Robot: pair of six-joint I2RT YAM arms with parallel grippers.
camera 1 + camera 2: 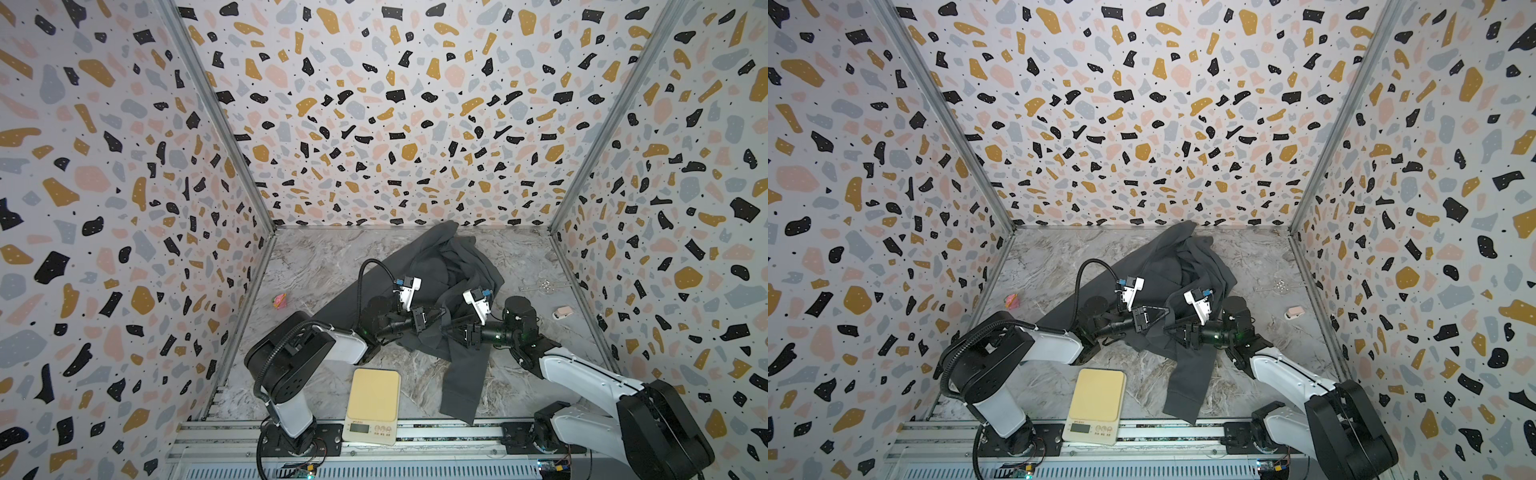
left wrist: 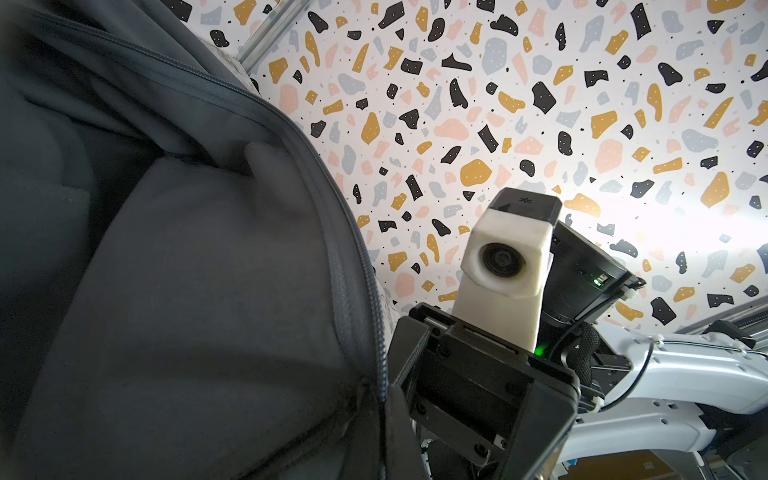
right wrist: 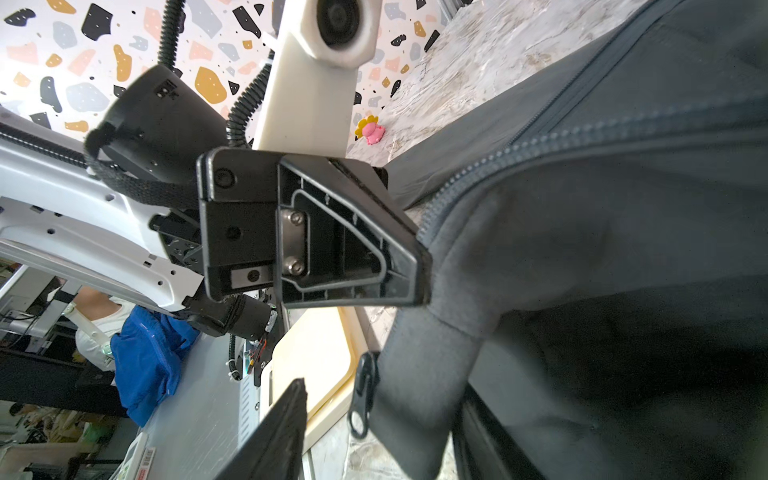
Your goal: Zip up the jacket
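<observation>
The jacket — dark charcoal, soft, crumpled — lies mid-table, one part trailing toward the front edge beside the scale. Zipper teeth line an open edge; the pull dangles free. The scale's lettering is too small to read. The left gripper is clenched on a jacket edge. The right gripper meets the fabric, and I cannot tell its grasp — its fingertips are hidden.

The dark charcoal-grey soft cloth jacket is matt and fleecy, and its black teardrop zipper pull is faintly glossy. The grey marble-patterned desk looks smooth. The cream rectangular plastic kitchen scale has a smooth satin top.
</observation>
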